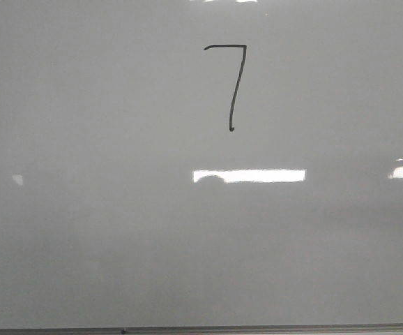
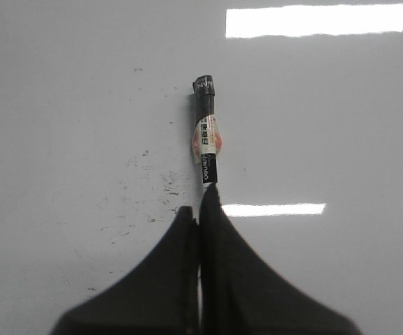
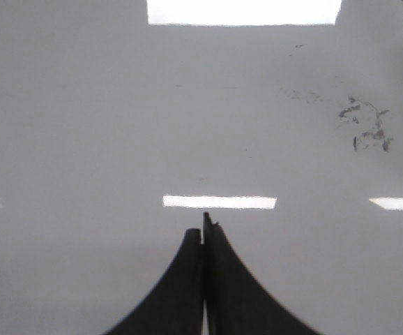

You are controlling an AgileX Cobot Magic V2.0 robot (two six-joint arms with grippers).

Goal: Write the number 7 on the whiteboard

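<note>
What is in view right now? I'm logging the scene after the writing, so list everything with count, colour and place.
number 7: one, black stroke, upper middle of the board in the front view.
whiteboard: one, glossy pale grey-white, fills every view; thin grey frame along its near edge.
light reflections: several, bright white rectangles on the board.
marker: one, black with a white and red label, on the board just beyond the left gripper.
smudges: a few, faint dark marks near the frame in the right wrist view.
left gripper: one, black, shut, holding nothing.
right gripper: one, black, shut, holding nothing.
</note>
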